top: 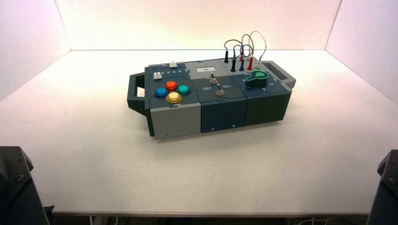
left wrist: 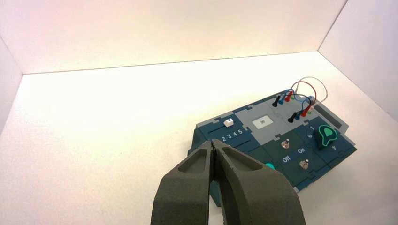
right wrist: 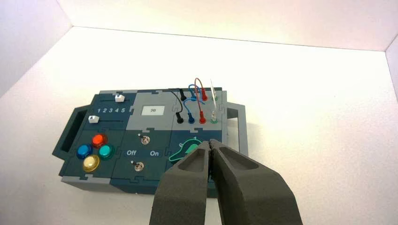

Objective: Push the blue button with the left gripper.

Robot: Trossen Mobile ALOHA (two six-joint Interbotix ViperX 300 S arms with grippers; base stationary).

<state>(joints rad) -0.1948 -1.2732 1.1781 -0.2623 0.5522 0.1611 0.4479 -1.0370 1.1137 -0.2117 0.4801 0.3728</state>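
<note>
The blue button (top: 161,92) sits on the left end of the box (top: 178,119), leftmost of four round buttons, beside the red (top: 171,85), teal (top: 183,89) and yellow (top: 173,97) ones. It also shows in the right wrist view (right wrist: 84,150). In the left wrist view my own fingers hide it; only a bit of the teal button (left wrist: 269,166) shows. My left gripper (left wrist: 213,143) is shut and empty, held back from the box on its left side. My right gripper (right wrist: 212,142) is shut and empty, back from the box's right end.
The box carries two white sliders (right wrist: 119,98) by numbers 1 to 5, a small display (right wrist: 152,110), two toggle switches (right wrist: 145,139) marked Off and On, a green knob (top: 256,78) and plugged wires (top: 241,51). Both arm bases (top: 16,187) stand at the near table corners. White walls enclose the table.
</note>
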